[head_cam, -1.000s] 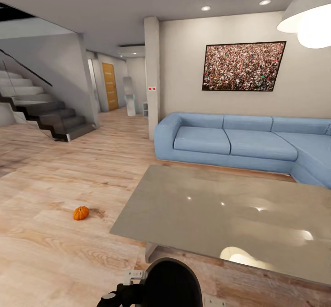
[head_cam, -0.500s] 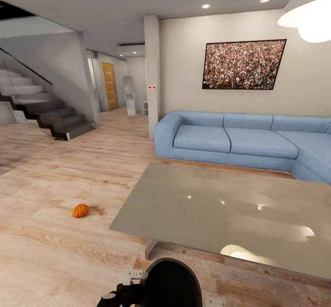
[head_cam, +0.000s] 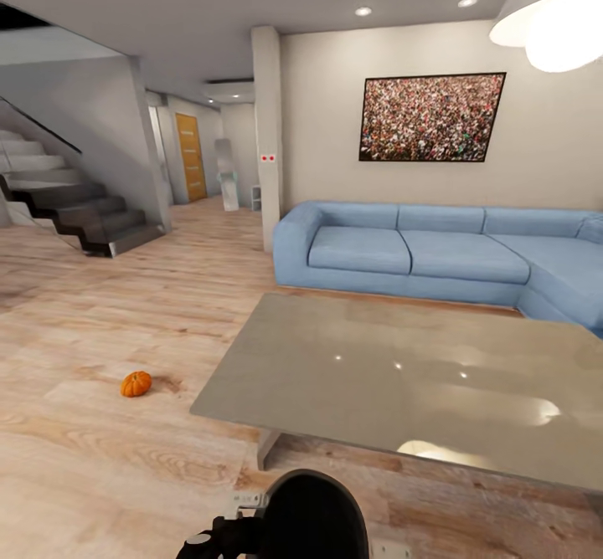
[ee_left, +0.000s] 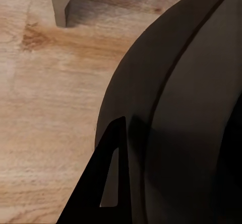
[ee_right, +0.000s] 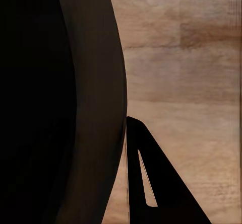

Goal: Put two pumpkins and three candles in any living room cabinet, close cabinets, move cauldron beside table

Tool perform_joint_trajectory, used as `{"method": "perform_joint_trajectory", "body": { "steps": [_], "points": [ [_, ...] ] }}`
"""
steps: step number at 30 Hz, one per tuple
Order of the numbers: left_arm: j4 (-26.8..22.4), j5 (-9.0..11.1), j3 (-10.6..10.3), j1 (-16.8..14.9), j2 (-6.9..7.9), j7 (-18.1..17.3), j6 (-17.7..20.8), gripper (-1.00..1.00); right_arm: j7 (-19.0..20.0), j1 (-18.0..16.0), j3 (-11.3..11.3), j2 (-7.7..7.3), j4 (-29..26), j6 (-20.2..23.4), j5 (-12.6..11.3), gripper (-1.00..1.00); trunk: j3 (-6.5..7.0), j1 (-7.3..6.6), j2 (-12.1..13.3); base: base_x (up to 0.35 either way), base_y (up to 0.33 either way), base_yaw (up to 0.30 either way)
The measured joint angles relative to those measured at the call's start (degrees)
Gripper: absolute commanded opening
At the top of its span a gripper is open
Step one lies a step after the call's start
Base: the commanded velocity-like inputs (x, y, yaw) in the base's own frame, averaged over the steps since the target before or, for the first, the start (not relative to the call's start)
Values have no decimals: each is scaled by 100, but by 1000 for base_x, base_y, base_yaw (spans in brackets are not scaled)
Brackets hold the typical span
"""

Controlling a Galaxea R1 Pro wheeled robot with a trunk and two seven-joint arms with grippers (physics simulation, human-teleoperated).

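Note:
One bright-orange pumpkin (head_cam: 135, 383) lies on the wooden floor, left of the low grey glossy table (head_cam: 402, 383). The black round cauldron (head_cam: 311, 515) hangs close under my head camera, in front of the table's near left corner. In the left wrist view my left gripper (ee_left: 135, 133) has one dark finger (ee_left: 96, 194) flat against the cauldron's curved wall (ee_left: 181, 108). The right wrist view has my right gripper (ee_right: 113, 133) the same way, one finger (ee_right: 161, 194) against the cauldron (ee_right: 60, 103). Each gripper's second finger is hidden behind the wall. The cabinet and candles are out of view.
A blue corner sofa (head_cam: 419, 253) stands behind the table against the wall. A white pillar (head_cam: 267, 141) stands left of it, with a hallway beyond. Stairs (head_cam: 75, 216) rise at the far left. A table leg (head_cam: 268, 448) is near the cauldron. Open wooden floor surrounds the pumpkin.
The whole picture has shifted a little to the left, so the camera has moved. The cauldron keeps its place at the bottom of the view. The pumpkin has not moved on the floor.

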Motion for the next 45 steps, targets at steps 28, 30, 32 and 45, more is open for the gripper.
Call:
{"method": "perform_joint_trajectory", "body": {
  "steps": [28, 30, 32, 45],
  "points": [
    [8, -4, -3, -1, -1, 0, 0, -100, 6, 0, -7, 0, 14, -11, 0, -100, -447, 615, -1123, 0, 0, -98],
    [8, -3, -4, 0, 0, 1, 1, -100, 9, -1, -7, 0, 17, -13, -1, -100, -481, 659, -1203, 0, 0, -160],
    [7, -4, -3, 1, 0, 1, 1, -100, 12, -1, -9, 0, 23, -18, -2, -100, -516, 703, -1283, 0, 0, -52],
    [5, -4, -2, 1, 0, 0, 2, -100, 12, -2, -8, 0, 20, -14, 0, -100, -749, 989, -1805, 0, 0, -5]
  ]
}}
